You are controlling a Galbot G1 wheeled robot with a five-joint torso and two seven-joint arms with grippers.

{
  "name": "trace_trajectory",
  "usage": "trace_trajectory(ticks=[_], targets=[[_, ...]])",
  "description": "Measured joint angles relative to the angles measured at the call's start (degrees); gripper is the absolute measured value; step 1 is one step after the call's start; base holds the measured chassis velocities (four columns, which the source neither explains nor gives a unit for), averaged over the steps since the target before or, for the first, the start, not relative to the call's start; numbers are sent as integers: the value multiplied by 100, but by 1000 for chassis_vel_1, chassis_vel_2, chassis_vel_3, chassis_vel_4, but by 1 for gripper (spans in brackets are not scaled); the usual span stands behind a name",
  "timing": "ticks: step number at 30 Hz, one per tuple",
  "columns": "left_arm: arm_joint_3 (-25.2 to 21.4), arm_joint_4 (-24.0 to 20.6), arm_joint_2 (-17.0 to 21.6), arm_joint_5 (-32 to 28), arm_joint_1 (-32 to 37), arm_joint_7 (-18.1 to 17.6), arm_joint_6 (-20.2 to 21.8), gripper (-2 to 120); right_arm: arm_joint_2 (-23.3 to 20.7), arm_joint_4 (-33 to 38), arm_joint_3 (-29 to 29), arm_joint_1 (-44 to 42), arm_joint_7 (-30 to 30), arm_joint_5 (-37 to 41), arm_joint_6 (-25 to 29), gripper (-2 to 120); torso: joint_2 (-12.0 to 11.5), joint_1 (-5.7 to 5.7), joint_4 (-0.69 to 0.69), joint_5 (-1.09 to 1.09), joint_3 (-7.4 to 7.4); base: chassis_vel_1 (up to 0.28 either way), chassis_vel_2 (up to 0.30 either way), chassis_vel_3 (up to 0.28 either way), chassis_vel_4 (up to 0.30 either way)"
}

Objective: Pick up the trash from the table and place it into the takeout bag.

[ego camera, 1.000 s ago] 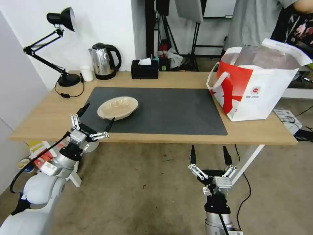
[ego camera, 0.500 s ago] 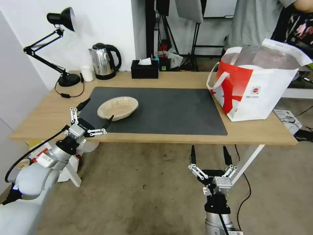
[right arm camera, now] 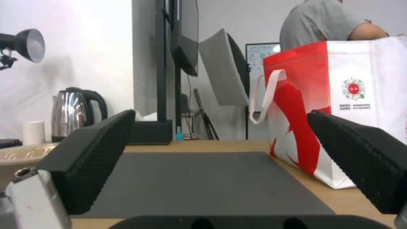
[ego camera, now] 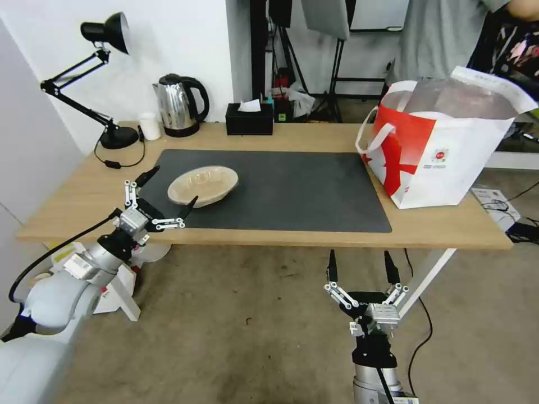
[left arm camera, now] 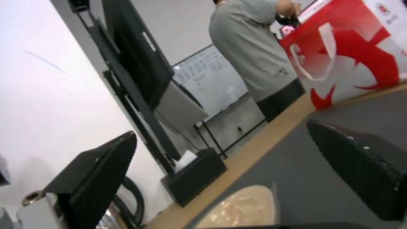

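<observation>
One piece of trash, a shallow beige oval bowl [ego camera: 202, 185] [left arm camera: 241, 208] [right arm camera: 19, 156], lies on the dark grey mat [ego camera: 269, 188] of the table [ego camera: 84, 207]. My left gripper [ego camera: 168, 189] is open at the table's near left edge, its fingertips straddling the near left of the bowl without touching it. The takeout bag [ego camera: 443, 148] [right arm camera: 339, 127] [left arm camera: 356, 57], white with a red side panel, stands open at the table's right end. My right gripper [ego camera: 360, 265] is held open in front of the table's front edge, higher than the table top, with nothing between its fingers.
A steel kettle [ego camera: 178, 105], a small white cup [ego camera: 149, 125], a black desk lamp [ego camera: 106, 84] and a black tissue box [ego camera: 249, 119] line the table's back. A person in a grey shirt [ego camera: 438, 39] stands behind the bag. A white table leg [ego camera: 426, 280] is right of my right gripper.
My left gripper has shifted only slightly at the table's near left edge, without rising, staying open. The right arm and the bag have not moved.
</observation>
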Motion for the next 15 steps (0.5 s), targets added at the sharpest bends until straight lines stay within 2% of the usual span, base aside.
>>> trace_trajectory(ticks=[8,15], targets=[[88,182,251,-1,-37,178,10,100,0,0,0,0,0,0,0,100,-1,0,0,0,0,0,0,0,0],[151,272,280,-6,-74,224,11,100,0,0,0,0,0,0,0,100,-1,0,0,0,0,0,0,0,0]])
